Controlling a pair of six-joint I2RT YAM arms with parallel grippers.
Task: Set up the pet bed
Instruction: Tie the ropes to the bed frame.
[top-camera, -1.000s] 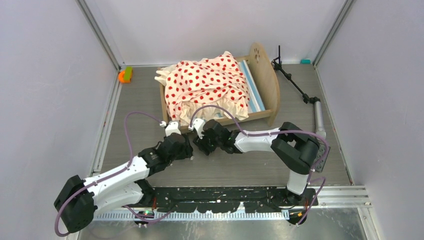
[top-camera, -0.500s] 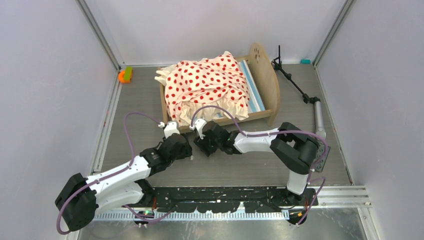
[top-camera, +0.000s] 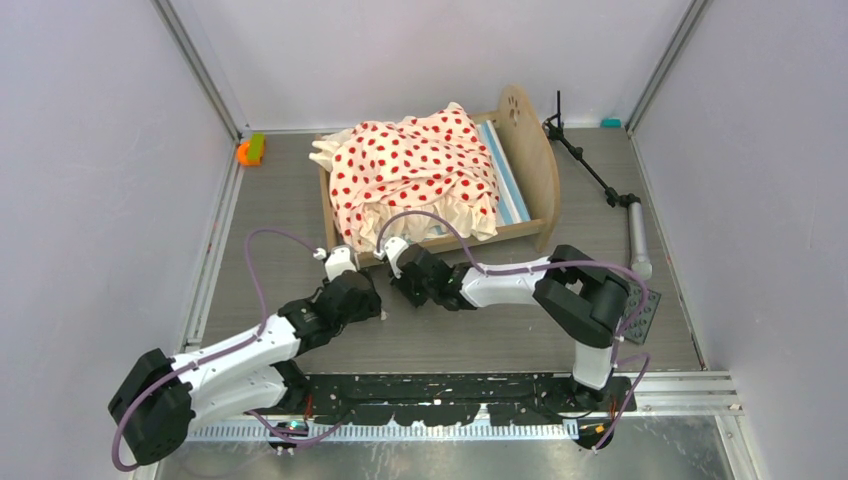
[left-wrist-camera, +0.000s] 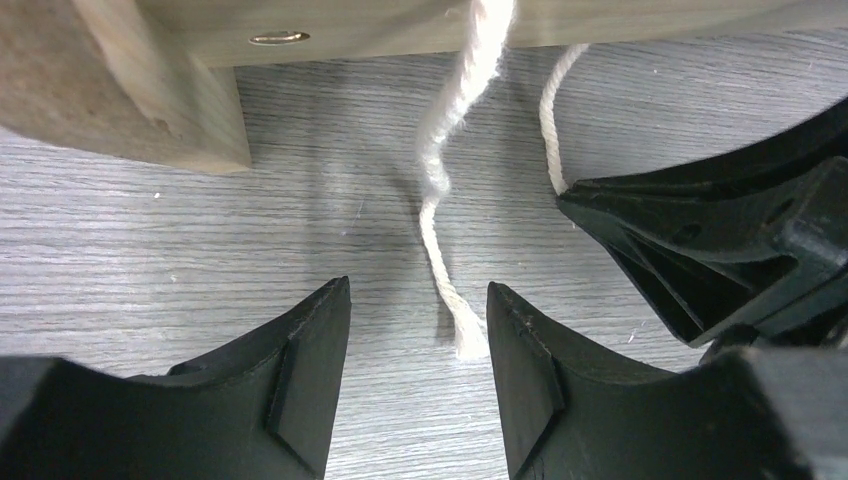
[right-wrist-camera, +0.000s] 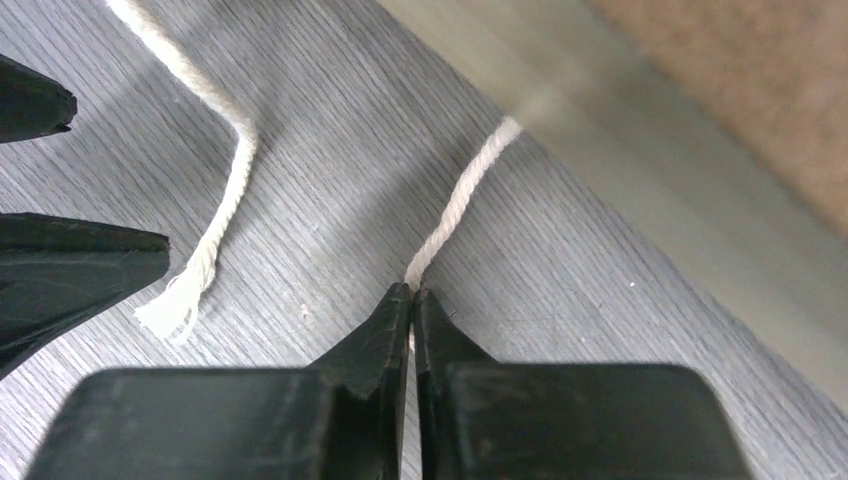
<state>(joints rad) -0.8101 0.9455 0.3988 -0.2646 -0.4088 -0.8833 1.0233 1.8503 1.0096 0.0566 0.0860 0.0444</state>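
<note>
Small light-wood pet bed (top-camera: 525, 150), red-dotted cream bedding (top-camera: 420, 165): mid-table, far side. Right claw (right-wrist-camera: 411, 296) clenched on thin cream cord (right-wrist-camera: 462, 190) under side rail. Left claw (left-wrist-camera: 418, 300) released, straddling second frayed cord (left-wrist-camera: 445, 130). Advice: pinch near the frayed end, pull gently.

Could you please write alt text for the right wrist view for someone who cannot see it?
The right gripper is shut on a white string that runs up to the wooden bed frame. A loose string with a frayed end lies on the grey table, beside the open left gripper.
</note>
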